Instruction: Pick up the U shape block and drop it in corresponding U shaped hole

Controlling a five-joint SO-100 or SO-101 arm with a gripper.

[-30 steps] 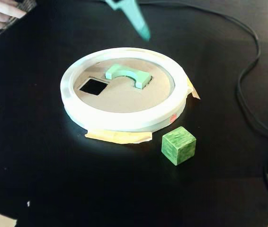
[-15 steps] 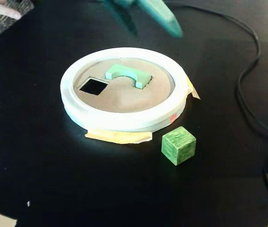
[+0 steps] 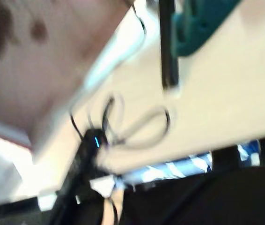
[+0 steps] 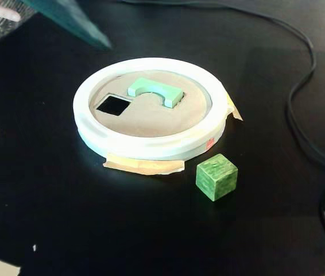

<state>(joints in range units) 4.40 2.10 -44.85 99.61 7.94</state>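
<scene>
We find the U shape block (image 4: 155,91) seated partway in the U shaped hole; the gripper (image 4: 96,39) has swung far left, jaws open, delivery essentially done.

We are seeing a pale mint-green U shape block (image 4: 155,91) on a tan disc (image 4: 151,115) with a white rim. We are seeing a black square cutout (image 4: 113,105) in that tan face. Strips of yellowish-beige tape (image 4: 144,167) are showing at the rim's edge, with a small reddish mark on the rim's side. A darker green cube (image 4: 216,176) is showing streaks of lighter green. The table (image 4: 65,218) is looking black, as is the cable (image 4: 300,86). A blurred dark teal gripper (image 4: 73,20) is showing at the top left.
</scene>
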